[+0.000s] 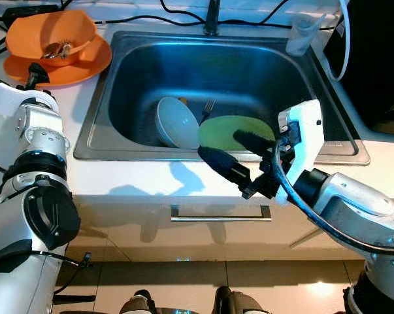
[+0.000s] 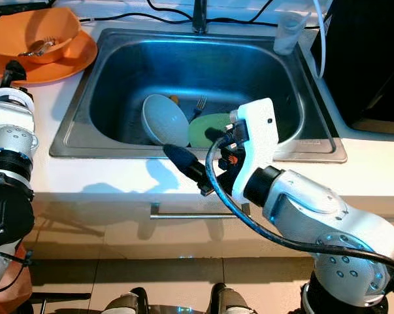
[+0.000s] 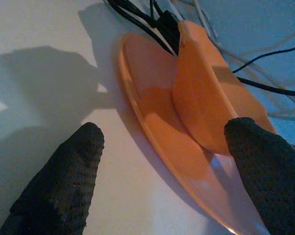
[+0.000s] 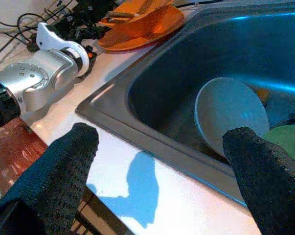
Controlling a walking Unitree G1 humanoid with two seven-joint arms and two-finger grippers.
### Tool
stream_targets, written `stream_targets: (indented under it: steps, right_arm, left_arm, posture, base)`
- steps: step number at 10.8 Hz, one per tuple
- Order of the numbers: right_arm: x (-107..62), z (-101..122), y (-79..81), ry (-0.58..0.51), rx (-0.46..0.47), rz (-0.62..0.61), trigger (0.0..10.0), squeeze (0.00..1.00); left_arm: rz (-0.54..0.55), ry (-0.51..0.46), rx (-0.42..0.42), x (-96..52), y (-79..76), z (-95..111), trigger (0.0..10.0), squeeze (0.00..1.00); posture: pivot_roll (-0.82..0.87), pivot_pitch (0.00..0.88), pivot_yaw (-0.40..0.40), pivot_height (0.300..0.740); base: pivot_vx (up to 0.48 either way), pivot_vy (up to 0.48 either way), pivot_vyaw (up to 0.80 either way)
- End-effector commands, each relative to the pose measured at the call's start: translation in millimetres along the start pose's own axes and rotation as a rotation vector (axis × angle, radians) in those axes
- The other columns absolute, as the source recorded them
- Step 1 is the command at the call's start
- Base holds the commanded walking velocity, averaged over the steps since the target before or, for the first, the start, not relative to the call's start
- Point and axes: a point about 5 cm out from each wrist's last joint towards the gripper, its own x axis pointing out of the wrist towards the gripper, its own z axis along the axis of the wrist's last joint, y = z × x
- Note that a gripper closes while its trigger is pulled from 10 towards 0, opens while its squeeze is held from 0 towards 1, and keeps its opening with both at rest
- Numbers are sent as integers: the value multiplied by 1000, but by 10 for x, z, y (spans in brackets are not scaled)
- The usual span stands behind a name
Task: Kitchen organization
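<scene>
Bright overhead light; sharp bluish shadows on counter (image 1: 151,180); wrist views soft.

counter: white worktop (image 1: 151,180), bright light, hard shadows
cabinet: pale drawer front, metal bar handle (image 1: 220,214)
floor: glossy beige tiles (image 1: 183,281)

The green plate (image 1: 232,131) in the sink (image 1: 125,85) is partly covered by the right gripper (image 1: 239,154) and, at one side, by the pale bowl (image 1: 177,122) leaning over it. A small orange thing (image 1: 183,101) behind that bowl shows too little to identify — likewise the utensils (image 1: 56,50) in the orange bowl (image 1: 49,33). The tap (image 1: 212,16) is cut off by the top edge, and the black appliance (image 1: 379,59) by the right edge.
</scene>
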Motion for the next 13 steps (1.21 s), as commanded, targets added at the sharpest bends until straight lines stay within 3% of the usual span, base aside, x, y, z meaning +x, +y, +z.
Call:
stream_targets:
  steps: [1, 3, 7, 10, 13]
  right_arm:
    - [10, 8, 4, 6, -3, 7, 10000, 0]
    - [17, 30, -3, 0, -11, 1, 10000, 0]
    - [-77, 28, -25, 10, -31, -38, 10000, 0]
    - [-112, 37, -45, 10, -38, -62, 10000, 0]
    - [-131, 34, -40, 10, -37, -76, 10000, 0]
  left_arm:
    - [160, 203, 8, -118, 445, -456, 10000, 0]
    - [192, 232, 8, -139, 545, -494, 10000, 0]
    - [265, 328, -89, -228, 564, -726, 10000, 0]
    - [199, 494, -98, -416, 311, -1171, 10000, 0]
    - [102, 547, -95, -475, 2, -1292, 10000, 0]
  posture:
    - [-191, 255, -80, 740]
    - [-200, 247, -78, 740]
    - [-258, 253, -70, 740]
    - [-278, 260, -60, 740]
    - [-291, 270, -51, 740]
  base:
    - [0, 0, 0]
    - [0, 0, 0]
    - [0, 0, 0]
    - [0, 0, 0]
    - [0, 0, 0]
